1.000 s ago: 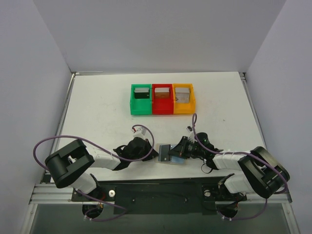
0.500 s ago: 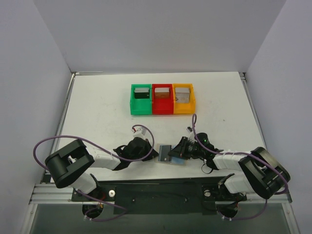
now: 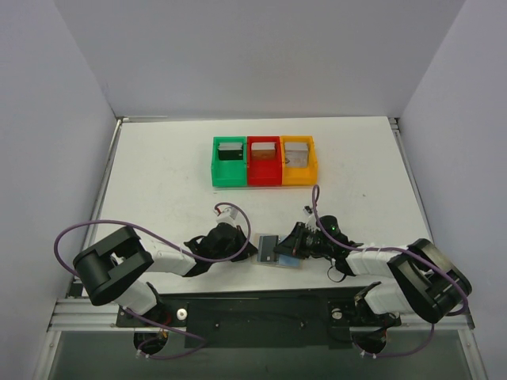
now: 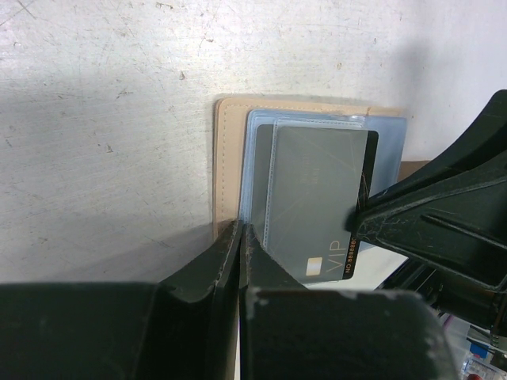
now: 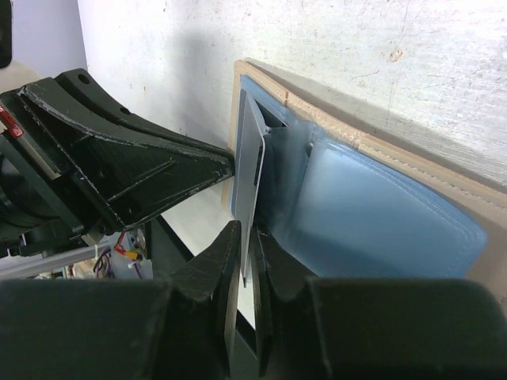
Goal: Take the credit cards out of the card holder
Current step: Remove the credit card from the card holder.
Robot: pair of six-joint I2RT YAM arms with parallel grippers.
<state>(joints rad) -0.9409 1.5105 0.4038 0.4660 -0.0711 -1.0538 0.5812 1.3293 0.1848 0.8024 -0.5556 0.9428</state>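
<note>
The tan card holder (image 4: 230, 158) lies open near the table's front edge, its bluish pocket panels (image 5: 380, 214) facing up. A dark grey credit card (image 4: 317, 198) marked VIP sticks partway out of one pocket. My left gripper (image 4: 240, 233) is shut on the holder's tan edge. From the opposite side my right gripper (image 5: 252, 237) is shut on the card's protruding edge (image 5: 253, 158). In the top view the two grippers (image 3: 255, 250) (image 3: 279, 253) meet over the holder (image 3: 289, 260). Three other cards stand in the bins.
A green bin (image 3: 230, 162), a red bin (image 3: 264, 161) and an orange bin (image 3: 298, 161) stand in a row at the table's middle back, a card in each. The holder lies fully on the table top, a little back from the front edge and the black base rail (image 3: 253, 313).
The right gripper's jaws have settled on the card's edge and its wrist has shifted very slightly. The holder and the left arm stay where they were.
</note>
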